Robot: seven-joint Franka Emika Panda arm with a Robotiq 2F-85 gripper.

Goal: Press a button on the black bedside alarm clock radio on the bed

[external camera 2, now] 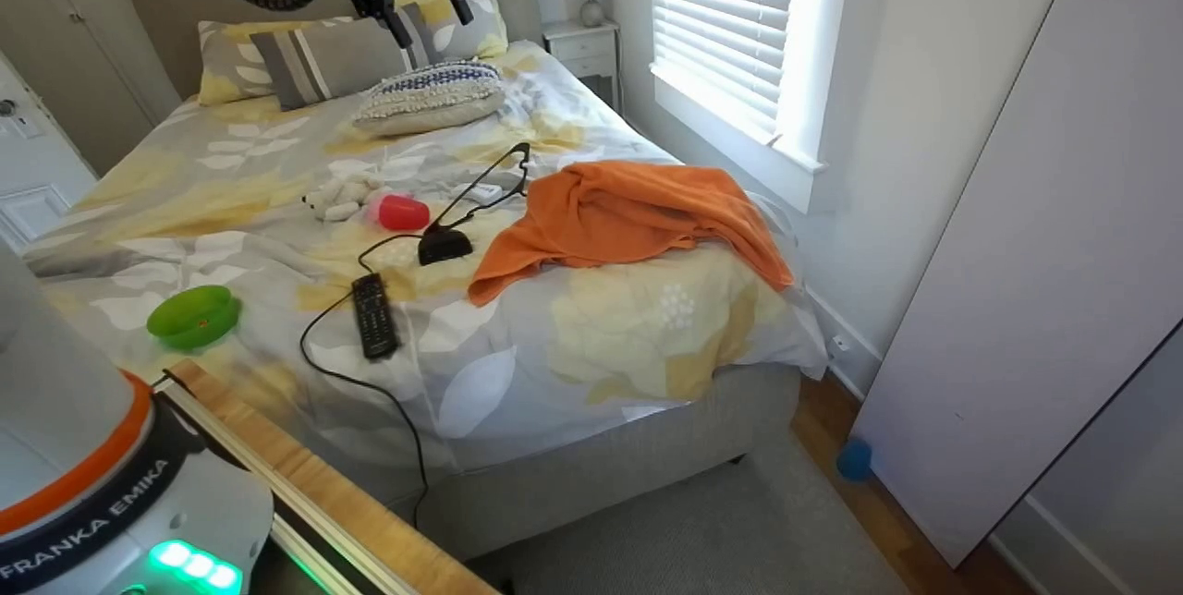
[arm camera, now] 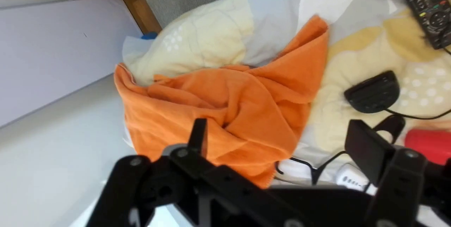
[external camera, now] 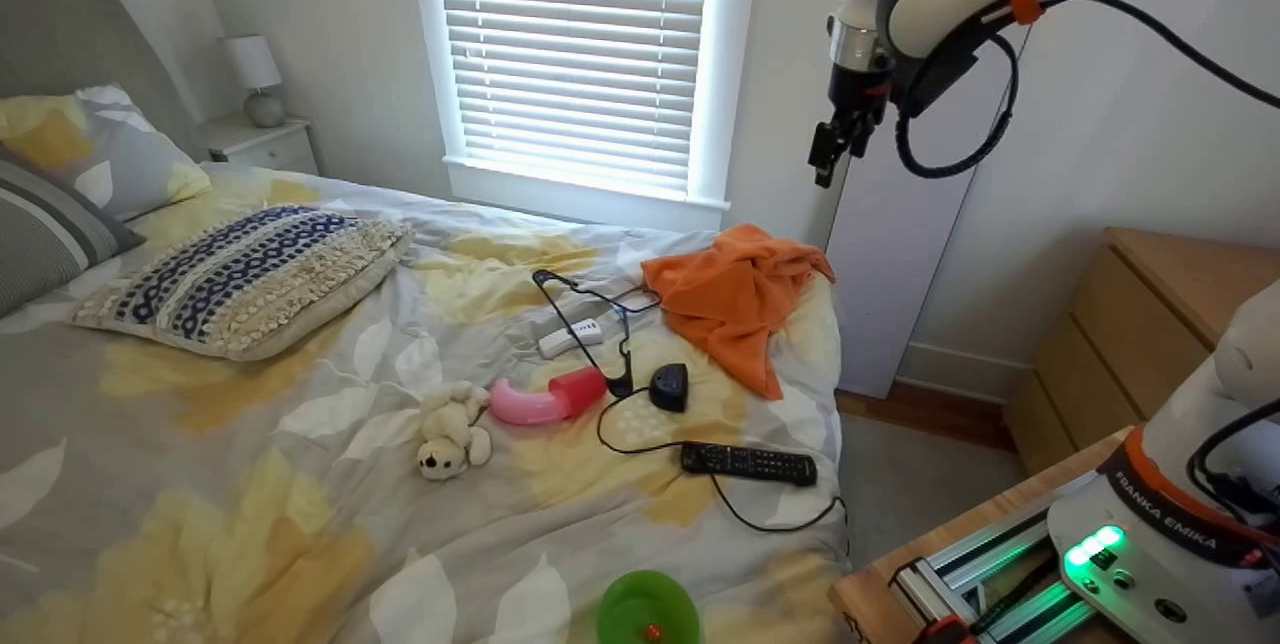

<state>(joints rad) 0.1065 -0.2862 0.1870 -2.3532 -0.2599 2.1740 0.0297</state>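
Note:
The black alarm clock radio is a small, rounded black block with a cord. It lies on the bed in both exterior views (external camera: 668,387) (external camera 2: 445,246) and at the right of the wrist view (arm camera: 372,93). The bed (external camera: 300,514) has floral bedding in grey, white and yellow, and also shows in an exterior view (external camera 2: 471,401). My gripper (external camera: 824,167) is high in the air, past the bed's corner and well apart from the clock. It also shows at the top of an exterior view (external camera 2: 432,22). In the wrist view (arm camera: 280,133) its fingers are wide apart with nothing between them.
An orange cloth (arm camera: 225,110) lies beside the clock. A black hanger (external camera: 570,319), a white device (external camera: 570,337), a pink-and-red plastic piece (external camera: 545,401), a plush toy (external camera: 452,431), a black remote (external camera: 748,462) and a green bowl (external camera: 648,604) lie around it. The clock's cord runs past the remote.

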